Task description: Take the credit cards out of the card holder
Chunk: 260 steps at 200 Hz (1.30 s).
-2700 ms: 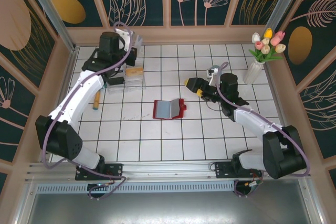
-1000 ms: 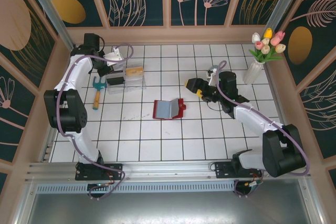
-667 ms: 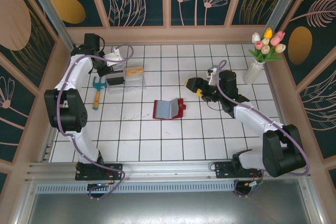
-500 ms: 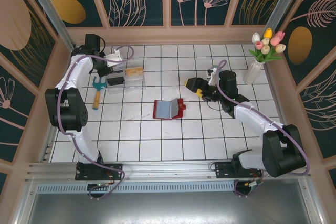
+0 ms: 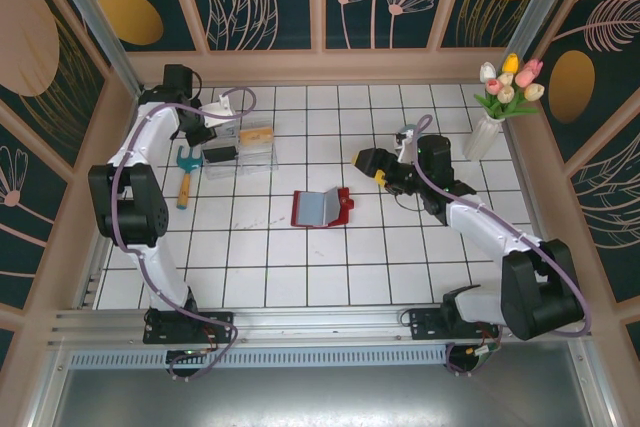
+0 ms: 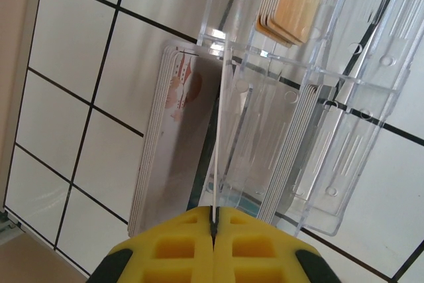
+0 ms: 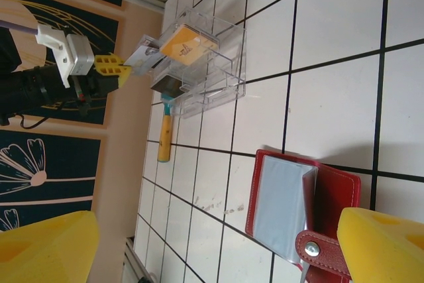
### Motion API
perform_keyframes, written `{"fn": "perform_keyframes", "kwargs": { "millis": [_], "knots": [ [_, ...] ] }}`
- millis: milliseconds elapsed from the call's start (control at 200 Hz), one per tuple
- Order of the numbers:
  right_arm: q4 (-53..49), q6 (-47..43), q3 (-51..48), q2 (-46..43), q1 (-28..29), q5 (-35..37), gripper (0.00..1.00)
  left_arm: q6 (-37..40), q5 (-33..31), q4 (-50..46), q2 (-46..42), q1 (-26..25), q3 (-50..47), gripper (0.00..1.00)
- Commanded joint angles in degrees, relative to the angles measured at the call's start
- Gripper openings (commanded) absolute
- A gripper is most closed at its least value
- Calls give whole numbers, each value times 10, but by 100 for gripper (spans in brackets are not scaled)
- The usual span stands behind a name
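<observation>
The red card holder point(image 5: 322, 207) lies open on the tiles, its pale grey-blue pockets point(image 7: 281, 207) facing up and its snap tab at the right. Over the left end of the clear plastic box point(image 5: 245, 147), my left gripper point(image 5: 202, 129) is shut on a thin pale credit card point(image 6: 220, 157), seen edge-on between the yellow fingers point(image 6: 172, 250). Inside the box lie a tan stack of cards point(image 6: 295, 4) and a pale stack with red print point(image 6: 175, 130). My right gripper point(image 5: 375, 162) hovers open, right of and behind the holder, with nothing between its fingers point(image 7: 46, 246).
A yellow-handled tool with a teal head point(image 5: 184, 182) lies left of the box near the left wall. A white vase of tulips point(image 5: 492, 127) stands at the back right. Wooden walls ring the tiled floor.
The left arm has folded back toward the left wall and brought its gripper down to the box's left end with the card. The right arm and holder have hardly moved.
</observation>
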Motion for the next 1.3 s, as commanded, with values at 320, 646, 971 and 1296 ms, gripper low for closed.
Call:
{"fn": "perform_keyframes", "kwargs": {
  "millis": [320,646,971,1296],
  "knots": [
    [-16,2,22,-21,-3,4,93,15,37,-49,27,2,71,4],
    [-22,2,19,-30,-2,7,93,21,25,-35,40,2,70,6],
    [-23,4,17,-30,2,9,93,35,3,-1,38,2,57,7],
    [-27,3,14,-34,4,11,93,41,-18,35,34,2,35,14]
  ]
}}
